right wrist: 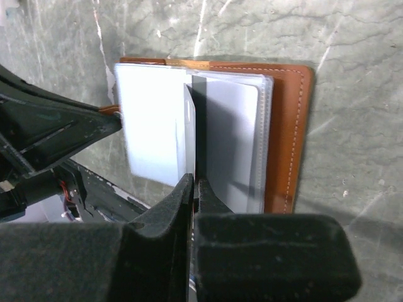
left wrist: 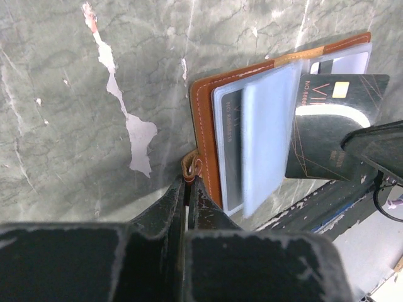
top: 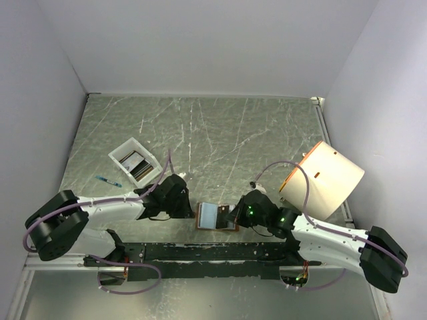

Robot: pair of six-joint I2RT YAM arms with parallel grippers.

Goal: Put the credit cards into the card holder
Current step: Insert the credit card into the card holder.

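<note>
Midway through loading. Left gripper (left wrist: 189, 185) jaws pinched shut on snap tab of open card holder (top: 217, 217). Right gripper (right wrist: 192, 185) jaws clamped on dark credit card (left wrist: 334, 126) at holder's clear sleeves, not yet slotted. Two sleeved cards (left wrist: 232, 148) apparently in already. More cards in white tray (top: 121, 148), beyond holder's left.

I get bright, even light from above; the scratched grey-green table (top: 220, 133) shows glare. Near each wrist lens, my black left tool (left wrist: 189, 181) and right tool (right wrist: 194, 181) blur.
</note>
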